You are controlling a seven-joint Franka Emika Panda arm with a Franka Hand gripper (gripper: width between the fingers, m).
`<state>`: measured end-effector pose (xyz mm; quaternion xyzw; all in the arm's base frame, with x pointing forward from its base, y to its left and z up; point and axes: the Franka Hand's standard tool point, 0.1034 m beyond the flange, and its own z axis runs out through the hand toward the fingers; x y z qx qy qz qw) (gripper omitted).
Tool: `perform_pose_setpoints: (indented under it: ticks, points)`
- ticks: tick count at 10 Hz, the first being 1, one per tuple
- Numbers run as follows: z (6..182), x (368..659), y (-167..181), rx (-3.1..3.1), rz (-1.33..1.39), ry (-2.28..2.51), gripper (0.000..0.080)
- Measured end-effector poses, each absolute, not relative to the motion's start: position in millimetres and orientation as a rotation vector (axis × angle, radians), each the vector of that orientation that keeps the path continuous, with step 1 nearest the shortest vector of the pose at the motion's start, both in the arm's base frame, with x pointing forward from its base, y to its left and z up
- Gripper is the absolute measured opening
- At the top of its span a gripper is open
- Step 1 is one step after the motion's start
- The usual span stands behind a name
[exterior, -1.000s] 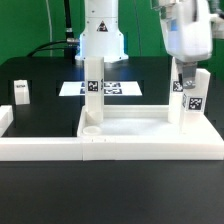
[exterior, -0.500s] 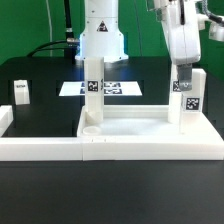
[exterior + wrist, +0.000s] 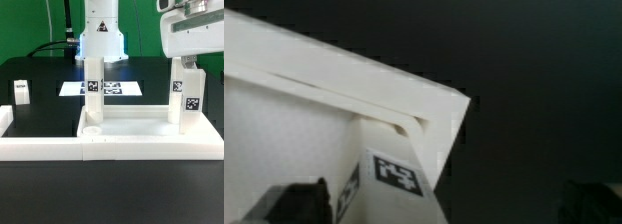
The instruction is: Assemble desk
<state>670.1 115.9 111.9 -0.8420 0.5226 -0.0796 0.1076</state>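
Exterior view: white tray top (image 3: pixel 140 122) sits on black desk (image 3: pixel 40 70), pushed against long white rail (image 3: pixel 40 150) at front. First leg (image 3: pixel 92 95) stands upright in tray's far corner on exterior view's left; second leg (image 3: pixel 187 100) stands upright in far corner on exterior view's right. Third leg (image 3: pixel 21 92) well apart on desk, toward exterior view's left. Marker board (image 3: pixel 118 88) lies behind tray. Claw (image 3: pixel 188 60) hangs just over another leg, in tray's near right corner, open. Wrist view: fingers (image 3: pixel 292 200) spread wide, tagged leg top between them.

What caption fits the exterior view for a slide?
Open gripper hovers over a leg standing in the desk top.
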Motion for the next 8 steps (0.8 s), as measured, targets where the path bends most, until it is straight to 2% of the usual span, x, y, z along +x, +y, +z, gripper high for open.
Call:
perform_pose_setpoints:
  ticks: [4, 6, 8]
  points:
    - [104.1, 667, 91, -2.955, -0.301, 0.59, 0.0649]
    - [97.4, 664, 91, -3.029, -0.297, 0.378, 0.0649]
    - [98.0, 667, 89, -3.032, -0.325, 0.358, 0.0649]
